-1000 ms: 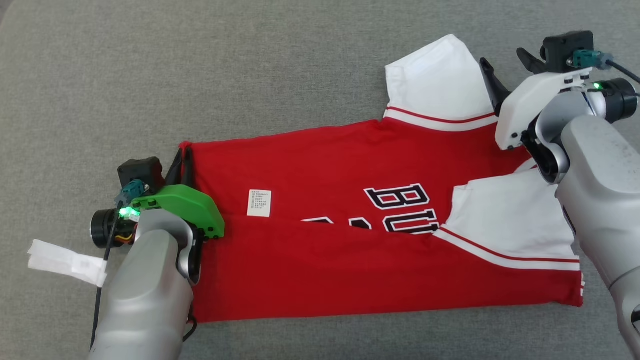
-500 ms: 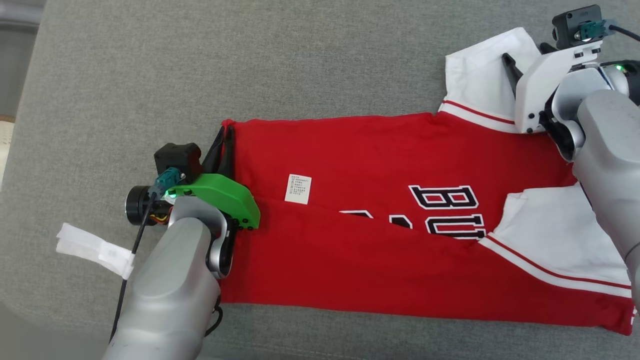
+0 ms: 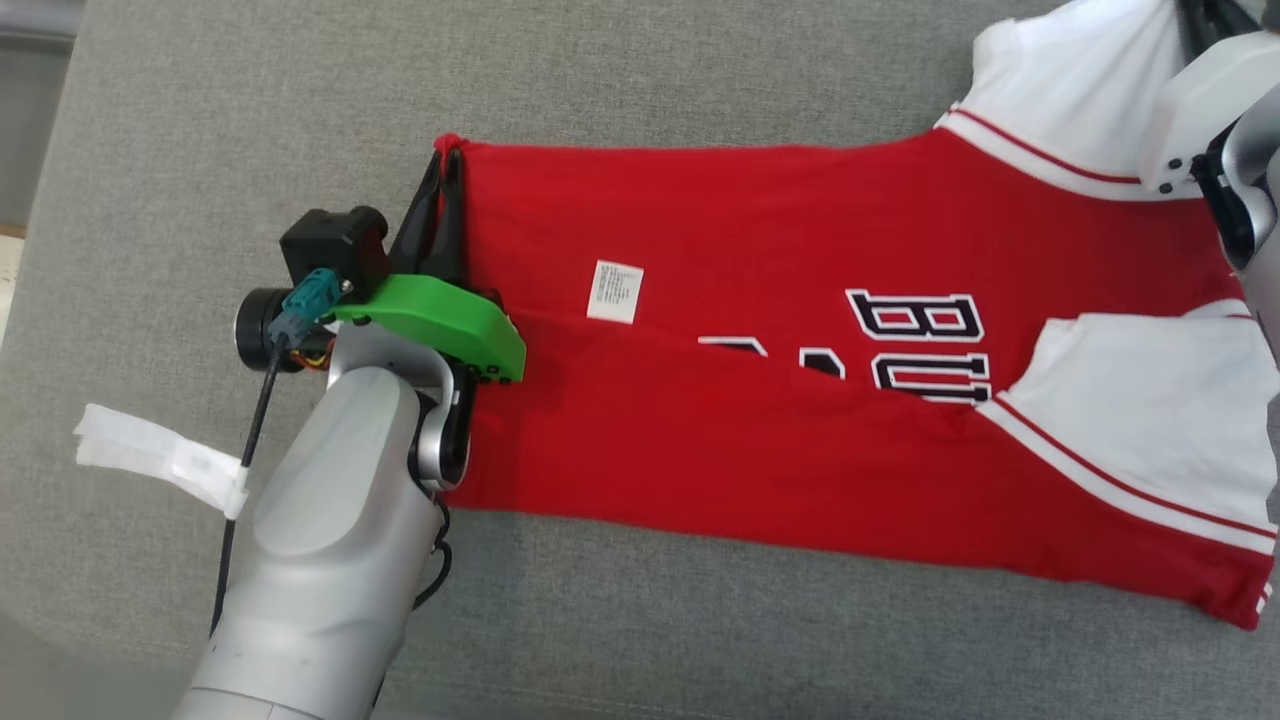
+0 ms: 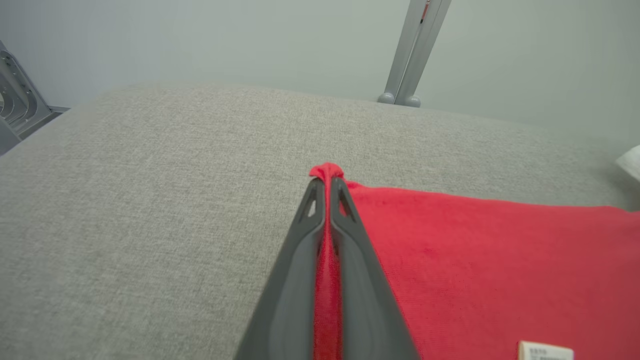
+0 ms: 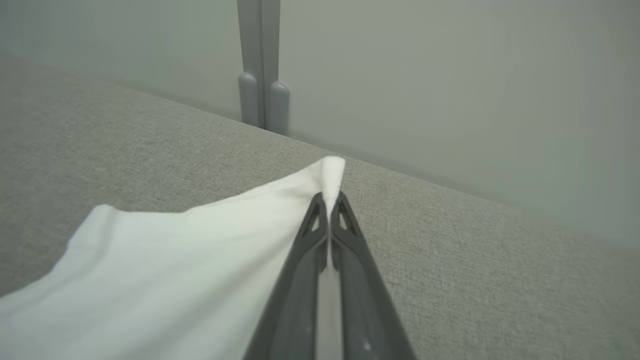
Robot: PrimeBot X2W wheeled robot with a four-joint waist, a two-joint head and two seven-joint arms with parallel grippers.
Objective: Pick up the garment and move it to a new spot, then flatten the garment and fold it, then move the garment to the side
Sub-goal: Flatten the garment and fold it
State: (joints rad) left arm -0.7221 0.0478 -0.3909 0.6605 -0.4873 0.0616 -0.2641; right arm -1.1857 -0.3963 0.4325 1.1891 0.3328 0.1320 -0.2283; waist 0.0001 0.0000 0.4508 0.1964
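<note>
Left gripper (image 4: 327, 182): clenched on the garment (image 3: 750, 430), with a pinch of red hem corner squeezed between the two dark fingers and a small nub of cloth poking past the tips. In the head view the left gripper (image 3: 447, 162) sits at about 10 o'clock and its fingers point to 12. Its green wrist cover (image 3: 440, 320) lies just at 6 o'clock of the fingers and overlaps the shirt's edge.

Right gripper (image 5: 330, 197): clamped on the tip of the far white sleeve (image 5: 175, 260). Cloth runs down between the fingers, and the sleeve fans out toward 8 o'clock in the right wrist view. In the head view this sleeve (image 3: 1080, 90) is at 1 o'clock beside the white wrist housing (image 3: 1195, 110).

The garment is a red jersey, partly folded along its length and spread across the grey cushion (image 3: 700, 70) from 10 o'clock to 4 o'clock. Black-and-white lettering (image 3: 920, 325) sits at 3 o'clock of centre. A white care label (image 3: 615, 292) is near the middle. The near white sleeve (image 3: 1150, 420) is folded over the body at 3 to 4 o'clock.

White tape (image 3: 150, 455) on the left arm's cable is at 8 o'clock. A grey metal post (image 5: 262, 65) stands behind the cushion at 12 o'clock in the right wrist view.
</note>
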